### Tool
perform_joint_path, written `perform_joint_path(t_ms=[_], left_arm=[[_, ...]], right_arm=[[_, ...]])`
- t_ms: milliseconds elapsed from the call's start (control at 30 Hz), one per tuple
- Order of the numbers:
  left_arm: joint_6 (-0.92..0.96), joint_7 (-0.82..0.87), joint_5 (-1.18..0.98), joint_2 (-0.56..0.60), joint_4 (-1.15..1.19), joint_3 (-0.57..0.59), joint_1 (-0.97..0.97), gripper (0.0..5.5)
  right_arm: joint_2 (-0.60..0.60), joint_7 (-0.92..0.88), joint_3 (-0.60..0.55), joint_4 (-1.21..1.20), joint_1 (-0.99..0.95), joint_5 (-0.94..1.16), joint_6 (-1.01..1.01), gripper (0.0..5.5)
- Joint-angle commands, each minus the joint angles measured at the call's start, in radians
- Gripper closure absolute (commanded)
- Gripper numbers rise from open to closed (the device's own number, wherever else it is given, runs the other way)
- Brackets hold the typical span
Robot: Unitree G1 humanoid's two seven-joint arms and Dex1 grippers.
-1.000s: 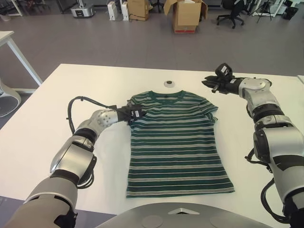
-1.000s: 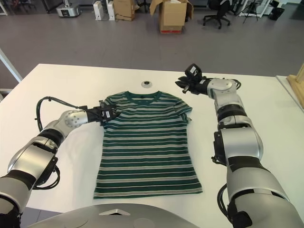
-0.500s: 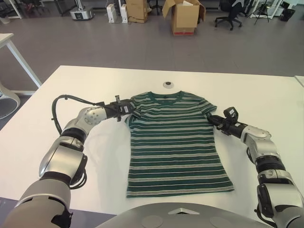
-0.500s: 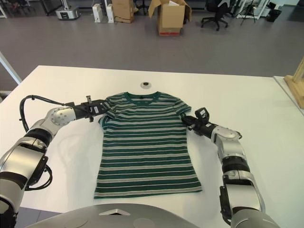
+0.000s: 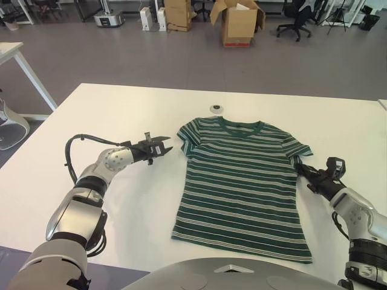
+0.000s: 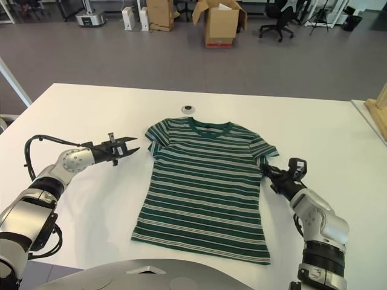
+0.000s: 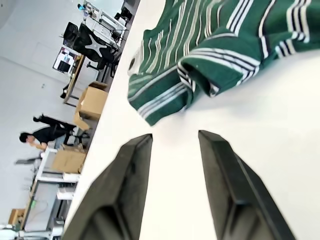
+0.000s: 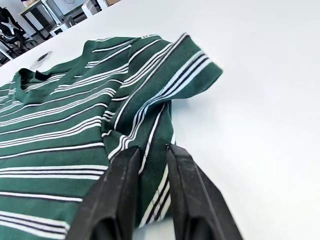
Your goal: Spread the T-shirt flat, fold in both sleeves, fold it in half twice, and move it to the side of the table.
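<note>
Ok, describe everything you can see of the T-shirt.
The T-shirt is dark green with thin white stripes, short-sleeved, and looks like soft knit cloth. It lies spread on the white table, collar away from the robot, body a little skewed. The sleeve on the robot's left is curled under; the other is rumpled. The right gripper pinches its edge below that sleeve; the left gripper is open, apart from it.
</note>
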Motion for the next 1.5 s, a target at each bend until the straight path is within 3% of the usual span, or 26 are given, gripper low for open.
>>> perform_joint_path(t_ms=[33,267,400,567,667,800,1000,1133,1200,1300,1400,1500], left_arm=[[-0.047,-0.216,-0.094,-0.005,-0.196,-0.109,0.185,3.83],[0.068,-0.254,-0.306,-0.056,-0.37,-0.042,0.256,3.83],[0.094,-0.226,-0.282,-0.006,-0.418,0.02,0.177,3.83],[0.092,-0.27,-0.183,0.054,-0.472,-0.011,0.108,3.83],[0.137,-0.292,-0.252,-0.028,-0.485,-0.035,0.135,3.83],[0.133,-0.317,-0.166,-0.139,-0.28,-0.154,0.181,3.83],[0.17,-0.227,-0.08,-0.113,-0.045,-0.175,0.214,3.83],[0.159,-0.225,-0.142,-0.097,-0.11,-0.146,0.29,3.83],[0.168,-0.226,-0.167,-0.096,-0.161,-0.136,0.319,3.83],[0.192,-0.229,-0.195,-0.092,-0.262,-0.127,0.366,3.83],[0.21,-0.237,-0.203,-0.079,-0.331,-0.133,0.399,3.83],[0.218,-0.237,-0.194,-0.079,-0.344,-0.138,0.398,3.83]], right_arm=[[-0.012,-0.046,0.041,0.005,0.04,-0.05,0.043,4.49],[0.016,-0.047,0.091,-0.002,0.063,-0.045,0.022,4.49],[0.018,-0.04,0.096,0.009,0.065,-0.033,0.005,4.49],[0.022,-0.037,0.102,0.021,0.061,-0.029,-0.008,4.49],[0.021,-0.036,0.108,0.032,0.058,-0.032,-0.019,4.49],[0.017,-0.041,0.114,0.054,0.046,-0.042,-0.039,4.49],[-0.056,-0.063,0.072,0.129,0.153,-0.107,-0.091,4.49],[-0.222,-0.034,0.318,0.038,0.304,-0.424,-0.346,4.49],[-0.234,-0.022,0.379,-0.053,0.356,-0.477,-0.371,4.49],[-0.137,-0.069,0.265,-0.088,0.293,-0.361,-0.303,4.49],[-0.15,-0.114,0.154,-0.046,0.136,-0.318,-0.32,4.49],[-0.169,-0.101,0.149,-0.063,0.062,-0.32,-0.312,4.49]])
